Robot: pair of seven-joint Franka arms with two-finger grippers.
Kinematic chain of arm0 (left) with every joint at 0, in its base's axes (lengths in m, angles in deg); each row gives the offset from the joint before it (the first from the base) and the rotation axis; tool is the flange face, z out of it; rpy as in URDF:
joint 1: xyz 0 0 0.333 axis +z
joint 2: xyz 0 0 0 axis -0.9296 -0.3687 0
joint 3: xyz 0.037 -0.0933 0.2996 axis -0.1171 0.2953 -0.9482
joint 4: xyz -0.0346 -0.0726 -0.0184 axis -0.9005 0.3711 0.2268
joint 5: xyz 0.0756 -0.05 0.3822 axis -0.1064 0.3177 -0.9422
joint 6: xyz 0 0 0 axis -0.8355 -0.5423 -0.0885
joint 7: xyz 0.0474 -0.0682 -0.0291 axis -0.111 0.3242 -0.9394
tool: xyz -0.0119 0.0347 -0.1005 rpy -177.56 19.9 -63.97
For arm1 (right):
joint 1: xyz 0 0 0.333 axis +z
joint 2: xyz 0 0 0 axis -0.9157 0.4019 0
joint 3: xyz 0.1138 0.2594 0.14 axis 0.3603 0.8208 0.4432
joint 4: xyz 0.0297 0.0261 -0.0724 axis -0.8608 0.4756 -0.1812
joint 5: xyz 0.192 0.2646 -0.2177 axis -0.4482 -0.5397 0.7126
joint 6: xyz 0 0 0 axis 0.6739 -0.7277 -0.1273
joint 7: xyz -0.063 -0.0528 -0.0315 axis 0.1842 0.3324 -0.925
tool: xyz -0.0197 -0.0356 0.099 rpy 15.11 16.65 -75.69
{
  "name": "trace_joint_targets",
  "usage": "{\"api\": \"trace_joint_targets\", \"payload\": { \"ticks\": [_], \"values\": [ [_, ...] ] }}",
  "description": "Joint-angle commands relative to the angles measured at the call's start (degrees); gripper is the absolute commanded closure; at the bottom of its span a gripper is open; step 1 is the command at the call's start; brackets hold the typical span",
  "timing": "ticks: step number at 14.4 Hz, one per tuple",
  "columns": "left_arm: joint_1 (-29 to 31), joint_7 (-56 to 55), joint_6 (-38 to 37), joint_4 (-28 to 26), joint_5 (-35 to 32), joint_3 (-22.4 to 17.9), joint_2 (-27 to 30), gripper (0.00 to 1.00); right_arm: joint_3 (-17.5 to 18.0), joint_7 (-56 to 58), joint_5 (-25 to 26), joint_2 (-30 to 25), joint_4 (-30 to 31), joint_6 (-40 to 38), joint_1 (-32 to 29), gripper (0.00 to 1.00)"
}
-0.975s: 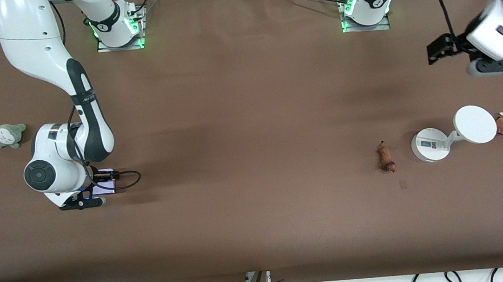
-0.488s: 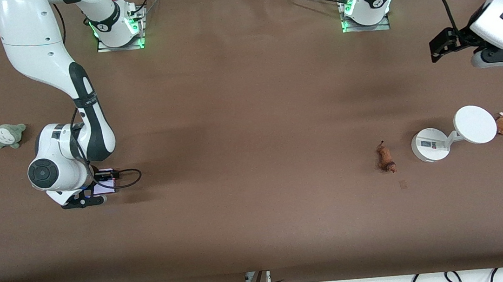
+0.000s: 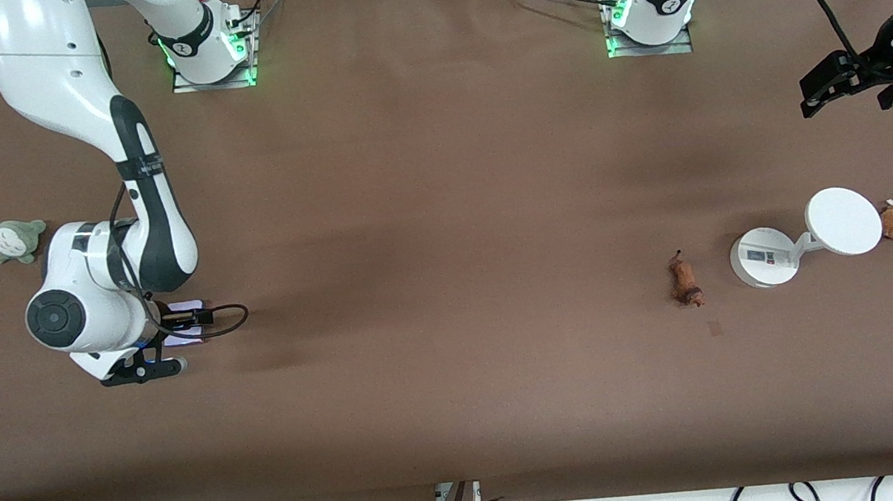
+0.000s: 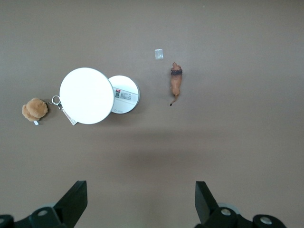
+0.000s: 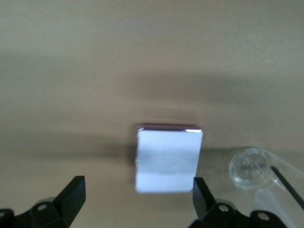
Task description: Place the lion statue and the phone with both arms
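Brown table from the front: phone [image 3: 186, 318] lies under my right gripper [image 3: 144, 361], lion statue [image 3: 685, 280] beside the white device [image 3: 764, 256]. Wrist views: both claws spread, empty; my left gripper [image 4: 137, 202] is high. A hasty descent could knock either.

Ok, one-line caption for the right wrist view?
Right gripper, jaws open, above the lavender phone lying flat on the brown table.
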Motion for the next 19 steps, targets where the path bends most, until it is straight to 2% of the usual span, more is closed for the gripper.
{"api": "trace_joint_targets", "payload": {
  "ticks": [1, 3, 5, 8, 10, 11, 13, 14, 15, 17, 19],
  "values": [
    [0.1, 0.4, 0.7, 2.6, -0.2, 0.1, -1.3, 0.00, 0.2, 1.0, -0.4, -0.4, -7.5, -10.3, 0.8, 0.00],
    [1.4, 0.9, 2.4, 3.2, 0.5, -0.5, -1.3, 0.00, -0.2, 1.4, -0.4, -3.3, -12.5, -20.1, 0.7, 0.00],
    [1.6, 0.3, 3.5, 3.3, 0.4, -0.4, -1.9, 0.00, -0.5, 1.4, -0.5, -6.2, -14.9, -25.5, 0.4, 0.00],
    [2.4, 0.3, 5.2, 3.3, 0.7, -0.5, -2.0, 0.00, -0.6, 0.5, -0.3, -12.8, -14.9, -33.4, 0.6, 0.00],
    [2.7, 0.4, 5.7, 3.2, 3.2, -0.6, -2.1, 0.00, 0.0, 0.6, 0.1, -17.1, -14.1, -35.3, -0.8, 0.00],
    [4.0, 0.6, 5.7, 3.3, 4.2, -0.5, -2.2, 0.00, 1.8, 0.8, -0.4, -19.7, -12.3, -36.0, -3.8, 0.00],
    [4.4, 0.5, 5.7, 3.3, 4.3, -0.5, -2.1, 0.00, 12.4, 0.8, 0.5, -27.1, -6.2, -35.8, -12.1, 0.00],
    [4.5, 0.6, 5.7, 3.3, 4.2, -0.5, -2.1, 0.00, 15.1, 1.0, 2.8, -29.9, -3.0, -34.5, -14.5, 0.00],
    [4.5, 0.7, 5.7, 3.2, 3.6, -0.5, -2.2, 0.00, 17.2, 1.2, 6.6, -32.4, -0.4, -33.7, -15.5, 0.00],
    [4.4, 0.6, 5.6, 3.2, 3.4, -0.5, -2.3, 0.00, 22.1, 0.8, 12.7, -36.2, 0.6, -32.7, -18.7, 0.00],
    [4.3, 0.3, 5.6, 3.3, 3.3, -0.4, -2.8, 0.00, 22.8, 0.6, 12.7, -38.2, 0.9, -31.6, -20.0, 0.00]
  ]
}}
